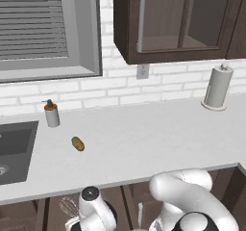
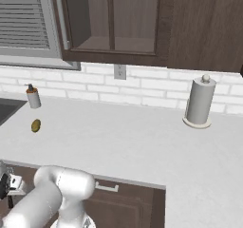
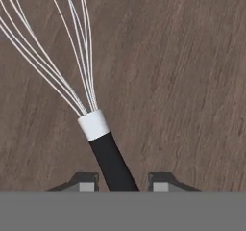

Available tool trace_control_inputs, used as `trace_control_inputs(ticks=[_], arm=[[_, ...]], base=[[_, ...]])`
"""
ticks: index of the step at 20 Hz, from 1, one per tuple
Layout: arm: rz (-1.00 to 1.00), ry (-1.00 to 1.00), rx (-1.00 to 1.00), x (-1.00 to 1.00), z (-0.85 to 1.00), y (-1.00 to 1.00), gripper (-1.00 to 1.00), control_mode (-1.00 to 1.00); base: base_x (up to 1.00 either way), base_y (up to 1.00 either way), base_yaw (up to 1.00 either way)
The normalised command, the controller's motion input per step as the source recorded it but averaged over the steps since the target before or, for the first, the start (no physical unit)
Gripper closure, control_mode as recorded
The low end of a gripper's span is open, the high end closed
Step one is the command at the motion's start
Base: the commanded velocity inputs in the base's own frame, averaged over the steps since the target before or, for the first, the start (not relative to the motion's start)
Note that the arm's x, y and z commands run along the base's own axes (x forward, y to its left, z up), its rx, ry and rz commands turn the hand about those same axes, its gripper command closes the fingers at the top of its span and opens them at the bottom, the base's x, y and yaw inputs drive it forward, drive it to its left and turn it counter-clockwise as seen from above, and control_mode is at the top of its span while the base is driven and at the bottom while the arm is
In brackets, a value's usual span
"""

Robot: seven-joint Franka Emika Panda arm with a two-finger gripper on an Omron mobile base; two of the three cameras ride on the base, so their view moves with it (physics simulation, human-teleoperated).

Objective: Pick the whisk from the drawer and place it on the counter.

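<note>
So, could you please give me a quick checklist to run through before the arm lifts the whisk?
1. Whisk handle between the fingertips: ok.
2. Gripper firmly closed on the handle: not yet.
3. Whisk lying on the drawer floor: ok.
4. Bare counter for the placement: ok.
5. Yellow-brown lump and soap dispenser away from that spot: ok.

**Whisk lay on drawer floor below the worktop**

The whisk (image 3: 103, 143), with thin silver wires fanning from a white collar and a slim black handle, lay flat on the dark brown wood-grain floor of the drawer (image 3: 182, 81). Its wire head (image 1: 68, 206) showed just under the front edge of the counter (image 1: 144, 138), a long, pale grey-white slab with a dark sink basin at its left end.
</note>
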Motion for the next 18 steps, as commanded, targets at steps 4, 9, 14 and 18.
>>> trace_control_inputs(ticks=[4, 9, 14, 18], arm=[[0.27, -0.09, 0.00, -0.01, 0.39, 0.00, 1.00, -1.00], [0.36, -0.11, -0.01, -0.04, 0.74, 0.00, 1.00, -1.00], [0.29, -0.07, -0.05, -0.25, 0.96, 0.00, 1.00, -1.00], [0.09, -0.14, -0.01, -0.24, 1.00, 0.00, 1.00, -1.00]], base=[[0.00, 0.00, 0.00], [0.00, 0.00, 0.00], [0.00, 0.00, 0.00], [0.00, 0.00, 0.00]])
